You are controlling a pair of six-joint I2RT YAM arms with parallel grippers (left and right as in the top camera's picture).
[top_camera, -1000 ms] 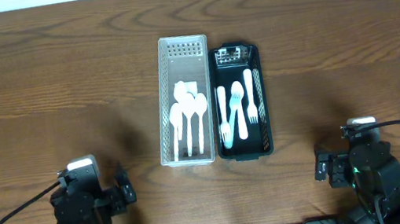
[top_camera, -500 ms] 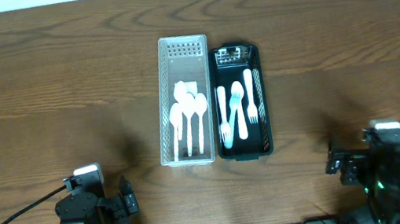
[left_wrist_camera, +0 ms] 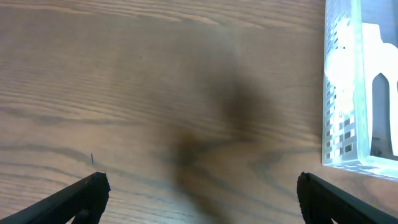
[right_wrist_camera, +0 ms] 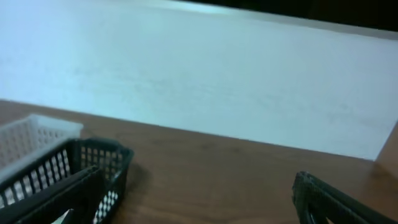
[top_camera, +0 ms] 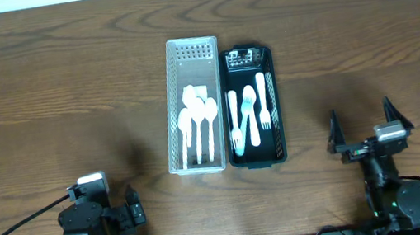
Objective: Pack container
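Observation:
A white perforated container point(top_camera: 191, 103) holds four white spoons point(top_camera: 196, 118). Beside it on the right, a black perforated container point(top_camera: 252, 103) holds several white forks point(top_camera: 249, 116). My left gripper point(top_camera: 92, 222) is open and empty near the front left edge; its fingertips point(left_wrist_camera: 199, 196) frame bare wood, and the white container's corner point(left_wrist_camera: 354, 93) shows at the right. My right gripper point(top_camera: 369, 129) is open and empty at the front right, fingers pointing toward the far edge. In its wrist view point(right_wrist_camera: 199, 199) the black container point(right_wrist_camera: 74, 171) lies left.
Brown wooden table point(top_camera: 39, 93) with a pale wall beyond its far edge point(right_wrist_camera: 205, 74). Cables trail from both arm bases at the front edge.
The right arm has risen and tilted up, its open fingers now pointing at the far side. The left arm settled slightly lower. The containers have not moved.

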